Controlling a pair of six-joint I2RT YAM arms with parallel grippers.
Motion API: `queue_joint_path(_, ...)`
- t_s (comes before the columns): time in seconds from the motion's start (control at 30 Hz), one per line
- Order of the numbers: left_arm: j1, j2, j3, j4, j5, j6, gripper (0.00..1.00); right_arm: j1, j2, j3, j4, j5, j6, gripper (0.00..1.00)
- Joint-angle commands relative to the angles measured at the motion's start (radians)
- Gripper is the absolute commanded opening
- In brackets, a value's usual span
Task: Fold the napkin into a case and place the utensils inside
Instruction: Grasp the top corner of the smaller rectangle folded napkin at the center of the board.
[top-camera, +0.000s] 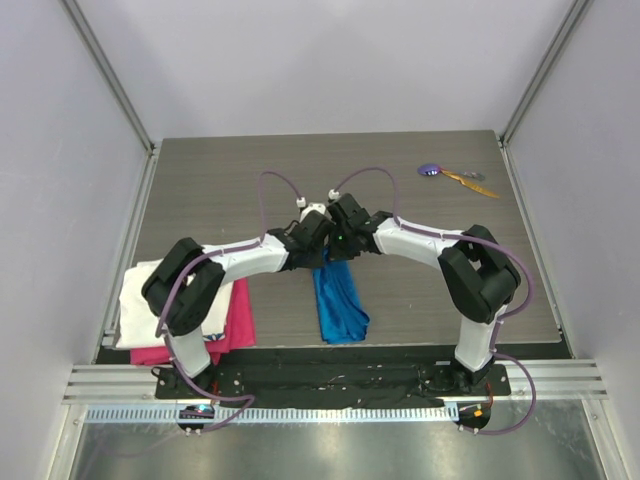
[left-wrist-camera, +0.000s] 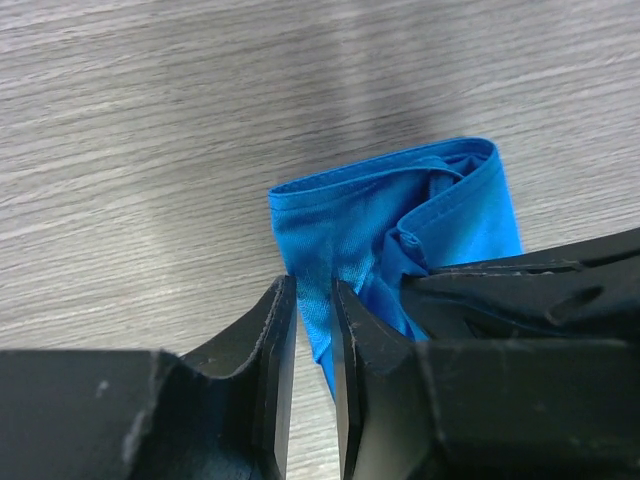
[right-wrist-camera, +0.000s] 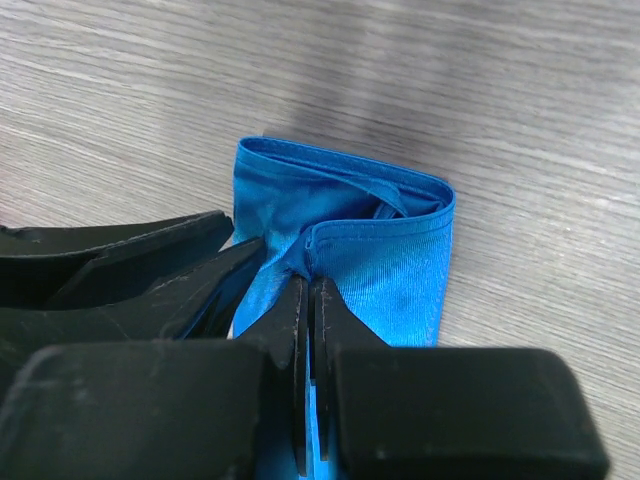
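Note:
The blue napkin (top-camera: 340, 305) lies as a narrow folded strip in the middle of the table, its far end under both grippers. My right gripper (right-wrist-camera: 308, 290) is shut on the upper hem of the napkin (right-wrist-camera: 390, 270). My left gripper (left-wrist-camera: 312, 295) stands with its jaws a little apart, a strip of the napkin (left-wrist-camera: 350, 215) showing in the gap. From above, the left gripper (top-camera: 312, 238) and the right gripper (top-camera: 345, 232) nearly touch. The utensils lie at the far right: a purple-headed piece (top-camera: 430, 170) and an orange-yellow one (top-camera: 470, 182).
A white cloth (top-camera: 140, 300) and a pink cloth (top-camera: 238, 320) are stacked at the near left by the left arm's base. Grey walls close in the table on three sides.

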Motion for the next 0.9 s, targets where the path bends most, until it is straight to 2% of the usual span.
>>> queue_joint_path(0.0,-0.023,0.021,0.039,0.057,-0.054,0.035,0.24,-0.018,-0.063,-0.012,0.038,-0.035,0.033,0.01)
queue_joint_path(0.17,-0.037,0.025,0.042,0.059,-0.063,0.032,0.26,-0.02,-0.058,-0.021,0.046,-0.046,0.039,0.01)
queue_joint_path(0.3,-0.041,-0.022,0.012,0.06,-0.077,0.007,0.32,-0.021,-0.064,-0.034,0.051,-0.039,0.039,0.01)
queue_joint_path(0.5,-0.041,-0.1,-0.07,0.129,-0.086,-0.01,0.36,-0.024,-0.075,-0.037,0.051,-0.041,0.039,0.01)
queue_joint_path(0.87,-0.045,-0.061,-0.054,0.128,-0.066,-0.008,0.35,-0.029,-0.073,-0.043,0.052,-0.05,0.042,0.01)
